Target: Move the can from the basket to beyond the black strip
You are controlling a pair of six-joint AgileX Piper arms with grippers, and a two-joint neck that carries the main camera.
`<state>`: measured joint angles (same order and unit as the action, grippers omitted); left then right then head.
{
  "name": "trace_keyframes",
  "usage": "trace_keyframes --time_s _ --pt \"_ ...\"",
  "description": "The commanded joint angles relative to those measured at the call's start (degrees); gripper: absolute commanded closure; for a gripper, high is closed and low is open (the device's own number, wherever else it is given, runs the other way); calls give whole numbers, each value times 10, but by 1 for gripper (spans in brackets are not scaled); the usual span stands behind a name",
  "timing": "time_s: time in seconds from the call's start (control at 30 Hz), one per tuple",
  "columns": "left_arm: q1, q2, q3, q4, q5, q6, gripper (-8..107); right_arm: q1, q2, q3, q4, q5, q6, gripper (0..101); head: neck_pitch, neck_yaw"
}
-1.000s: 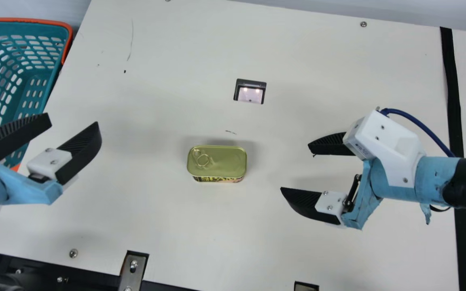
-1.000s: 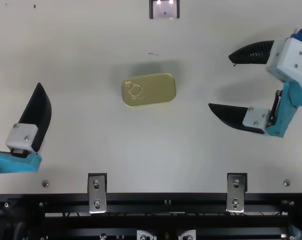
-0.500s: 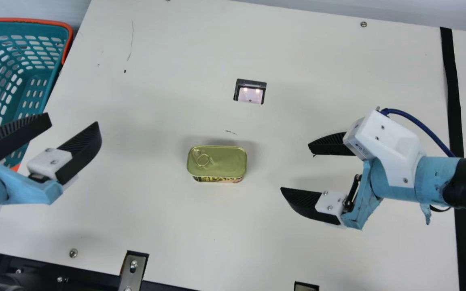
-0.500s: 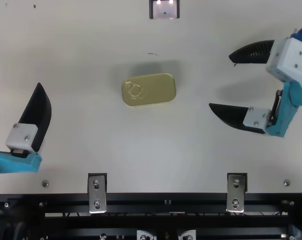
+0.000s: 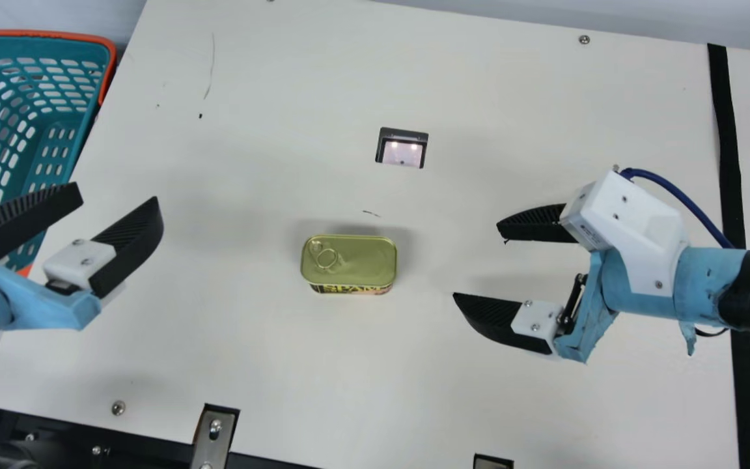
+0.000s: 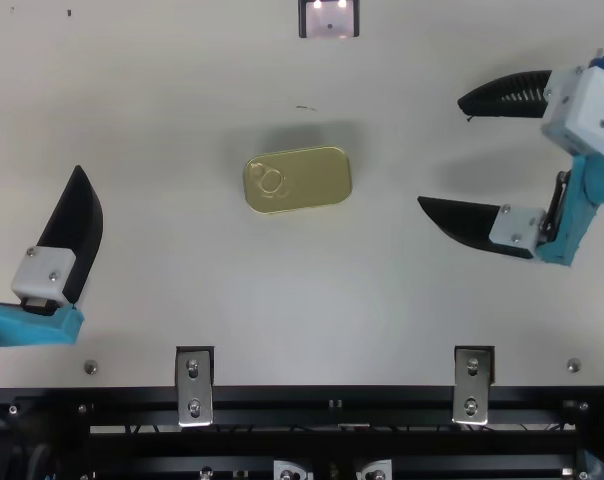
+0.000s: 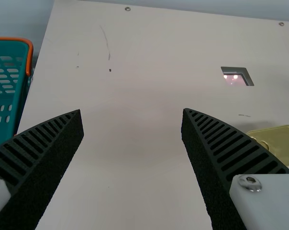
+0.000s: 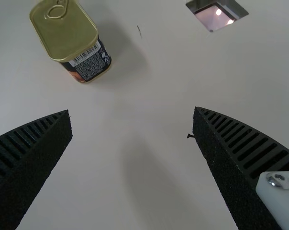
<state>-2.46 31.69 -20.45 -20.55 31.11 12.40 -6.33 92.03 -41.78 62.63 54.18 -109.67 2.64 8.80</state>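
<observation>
The gold-lidded can (image 5: 349, 260) stands upright on the table's middle, outside the basket (image 5: 56, 117), which is at the main view's far left. My left gripper (image 5: 120, 190) is open beside the basket, left of the can; its fingers also frame bare table in the left wrist view (image 7: 132, 112). Right of the can, my right gripper (image 5: 476, 260) is open and points at it, touching nothing. In the right wrist view the can (image 8: 65, 31) lies beyond the open right gripper (image 8: 132, 111). The black strip (image 5: 730, 163) runs along the right side, under the right arm.
A small square recess (image 5: 402, 148) with a shiny pane is set in the table (image 5: 271, 365) behind the can. Metal brackets (image 6: 194, 385) line the table's near edge.
The right arm has shifted slightly toward the table's far side, its gripper staying open. The left arm and the can have kept still.
</observation>
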Motion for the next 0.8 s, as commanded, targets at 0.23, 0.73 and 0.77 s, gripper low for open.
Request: trace_keyframes --time_s 0.23,0.73,0.77 --pt "0 0 0 0 0 0 9 1 35 -4 27 14 -64 0 -2 -1" --pt "0 0 0 0 0 0 9 -6 68 -15 -10 63 -104 0 -2 -1" --pt "0 0 0 0 0 0 9 -6 68 -15 -10 63 -104 0 -2 -1"
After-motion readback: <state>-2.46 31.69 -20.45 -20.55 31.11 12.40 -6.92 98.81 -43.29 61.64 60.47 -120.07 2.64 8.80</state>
